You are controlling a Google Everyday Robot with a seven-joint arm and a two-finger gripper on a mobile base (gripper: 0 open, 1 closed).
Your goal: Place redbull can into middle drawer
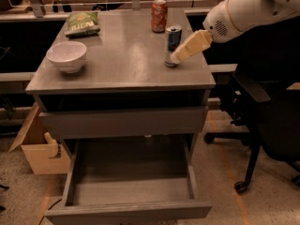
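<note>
The redbull can (172, 42), slim, blue and silver, stands upright on the grey cabinet top (117, 64) near its right edge. My gripper (180, 54), cream-coloured on a white arm, comes in from the right and points down-left. Its tip overlaps the can's lower right side in view, but is nearer the camera and well above the cabinet top. The middle drawer (131, 189) is pulled out below, a shallow grey tray with nothing in it.
An orange-red soda can (159, 15) stands behind the redbull can. A white bowl (66, 56) and a green chip bag (82, 23) are at the left. A closed grey drawer face (124, 122) is above the open tray. A black office chair (267, 121) stands right; a cardboard box (40, 149) left.
</note>
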